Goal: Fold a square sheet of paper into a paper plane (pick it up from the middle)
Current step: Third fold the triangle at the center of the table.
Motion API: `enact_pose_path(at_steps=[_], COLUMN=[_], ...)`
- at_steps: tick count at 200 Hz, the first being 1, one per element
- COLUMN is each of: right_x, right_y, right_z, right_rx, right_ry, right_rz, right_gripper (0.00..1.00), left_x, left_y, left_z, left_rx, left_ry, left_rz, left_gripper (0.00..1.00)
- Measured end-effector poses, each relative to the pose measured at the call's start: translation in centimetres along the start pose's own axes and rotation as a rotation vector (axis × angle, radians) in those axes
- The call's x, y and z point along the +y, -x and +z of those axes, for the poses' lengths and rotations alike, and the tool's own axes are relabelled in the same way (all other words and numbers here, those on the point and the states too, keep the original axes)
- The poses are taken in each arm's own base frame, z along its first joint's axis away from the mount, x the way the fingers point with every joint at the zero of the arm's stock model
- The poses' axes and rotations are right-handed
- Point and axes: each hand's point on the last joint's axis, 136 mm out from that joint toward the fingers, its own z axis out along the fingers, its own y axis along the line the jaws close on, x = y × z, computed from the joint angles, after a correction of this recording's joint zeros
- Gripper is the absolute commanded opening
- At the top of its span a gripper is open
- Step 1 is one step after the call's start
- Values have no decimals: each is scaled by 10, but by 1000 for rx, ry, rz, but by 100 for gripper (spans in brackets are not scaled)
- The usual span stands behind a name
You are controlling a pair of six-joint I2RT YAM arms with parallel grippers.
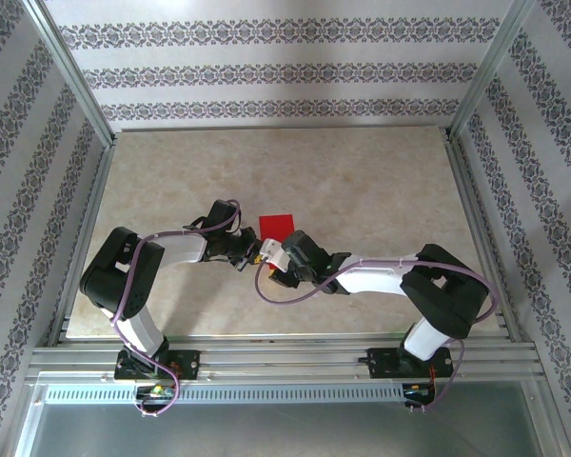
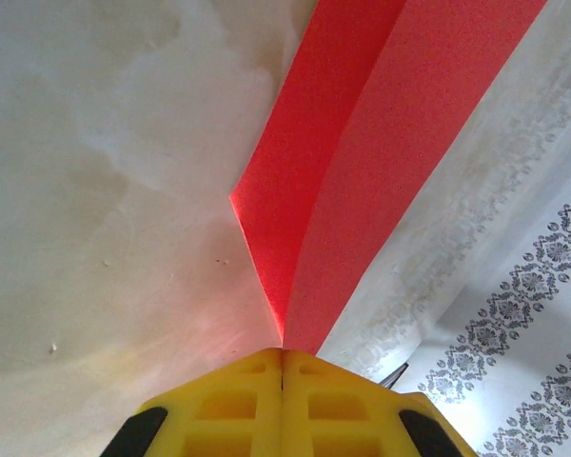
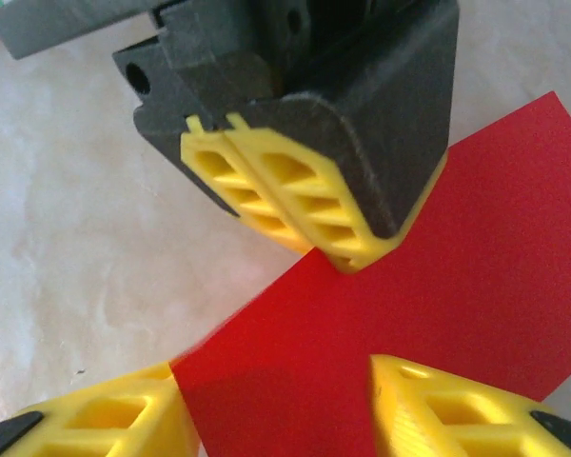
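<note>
A: Since the left gripper (image 2: 283, 354) is clamped shut on the paper (image 2: 362, 171), which way does the sheet run from it?

B: Straight out ahead of its tips. The pinch sits on 1 edge of the red sheet, about midway along it. From there the paper fans away from the left gripper in 2 panels that meet along a bend, so the bend follows the gripper's own pointing direction. From above, the free part is a small red patch just beyond the left gripper, on its far side, over the table (image 1: 362, 181). Whether it rests there or hangs above, I can't tell.

A: And the right gripper (image 3: 281, 409)?

B: It faces the left gripper almost nose to nose, very near. Its jaws stand partly apart and hold nothing, 1 to either side of the sheet, just in front of the left gripper's tips. I can't tell whether either jaw touches the paper's edge.

A: So what does the next move turn on?

B: I'd judge it a handover from the left gripper to the right. Only the right gripper is free, and the paper lies between its jaws. They should meet on the sheet close beside the left gripper's pinch, not on the floppy far end, or the paper may buckle.
</note>
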Motion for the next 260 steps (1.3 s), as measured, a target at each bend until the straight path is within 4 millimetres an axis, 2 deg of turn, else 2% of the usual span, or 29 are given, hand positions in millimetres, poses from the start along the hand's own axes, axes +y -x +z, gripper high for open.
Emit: enact_pose_path(at_steps=[36, 81, 92, 125, 146, 172, 186, 199, 228, 260], right_x=[0, 3, 4, 7, 14, 20, 23, 25, 31, 36], right_y=[2, 3, 3, 4, 3, 1, 0, 1, 3, 8], right_z=[1, 1, 1, 1, 1, -1, -2, -3, -6, -8], right_rx=[-8, -14, -15, -21, -20, -16, -18, -21, -28, -39], right_ry=[3, 17, 22, 45, 83, 144, 175, 205, 264, 310], right_rz=[-13, -18, -18, -16, -6, 40, 75, 111, 187, 259], right_gripper=[25, 15, 13, 8, 7, 7, 7, 7, 7, 7], left_x=[0, 0, 0, 1, 6, 14, 9, -1, -30, -41], left_y=[0, 0, 0, 1, 9, 30, 38, 38, 32, 26], left_z=[0, 0, 0, -3, -18, -51, -65, -68, -60, -25], left_rx=[0, 0, 0, -8, -46, -141, -178, -181, -154, -83], left_ry=[0, 0, 0, 0, 3, -8, -23, -34, -59, -23], left_rz=[-1, -2, -2, 3, -2, -15, 10, 54, 160, 235], left_gripper=[1, 3, 6, 25, 32, 37, 38, 38, 34, 26])
